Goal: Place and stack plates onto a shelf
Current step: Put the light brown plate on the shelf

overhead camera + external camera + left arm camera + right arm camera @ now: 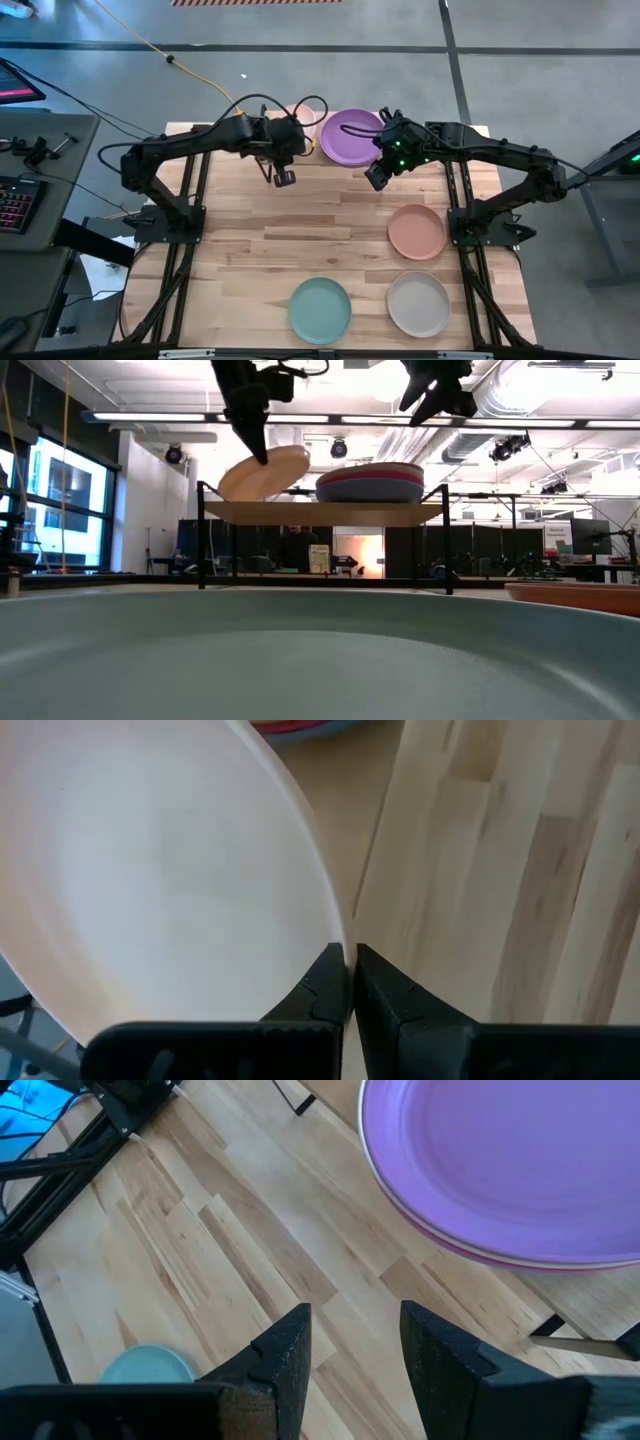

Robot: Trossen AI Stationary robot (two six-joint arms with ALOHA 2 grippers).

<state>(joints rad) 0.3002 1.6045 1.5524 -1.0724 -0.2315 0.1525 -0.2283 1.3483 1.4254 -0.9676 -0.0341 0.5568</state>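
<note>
A light-wood shelf [320, 512] on thin black legs stands at the table's far edge. On its right half sits a stack of plates [370, 482] with the purple plate [350, 135] on top and blue and magenta ones below. My left gripper [262, 455] is shut on a cream plate [265, 472] over the shelf's left half. My right gripper [355, 1340] hangs open above the table, just in front of the stack, and touches nothing. The salmon plate [417, 230], beige plate [418, 303] and teal plate [320, 308] lie flat on the tabletop. My left gripper pinches the cream plate's rim [343, 948] between its two fingers, which come from above and point down. The plate is tilted: its left end [225, 492] dips to the shelf board and its right end is raised. I cannot tell whether the low end touches the board.
The teal plate fills the low view's foreground. The tabletop between the shelf and the three loose plates is bare wood [300, 220]. The black arm frames stand at the table's left and right edges. A desk with a keyboard [15, 200] is off to the left.
</note>
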